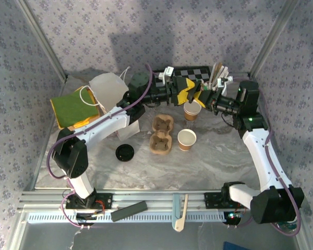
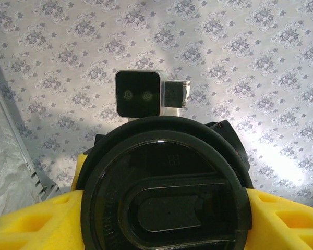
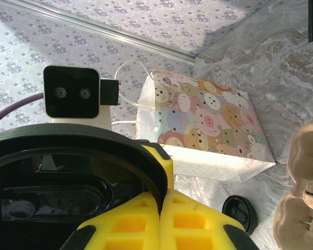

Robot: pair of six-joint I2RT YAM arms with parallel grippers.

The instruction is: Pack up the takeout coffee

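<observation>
Surface [image 1: 224, 156]: grey, marbled, matte sheet; it carries the pulp tray that I use as my landmark.
Bag [image 3: 208, 125]: flat-sided paper gift bag printed with cartoon pigs, thin cord handles, standing upright left of the tray and farther back.
Tray [image 1: 162, 134]: brown moulded pulp, rough, two round wells, mid-surface.
Left pincer [image 2: 161, 208]: blocky yellow fingers stand wide on either side of the held lid. I cannot tell whether they press it.
Right pincer [image 3: 163, 198]: yellow fingers clenched together on that lid's rim, raised behind the tray.
Takeout coffee cup [image 1: 192, 110]: tan kraft paper, white rim, tapered, lidless, upright just behind the tray and to its right, below both pincers.
Second paper cup [image 1: 187, 139]: same make, open, just right of the tray.
Held lid [image 2: 164, 192]: round, glossy black plastic, with an oval recess.
Loose lid [image 1: 124, 152]: black disc lying flat, left of the tray.
</observation>
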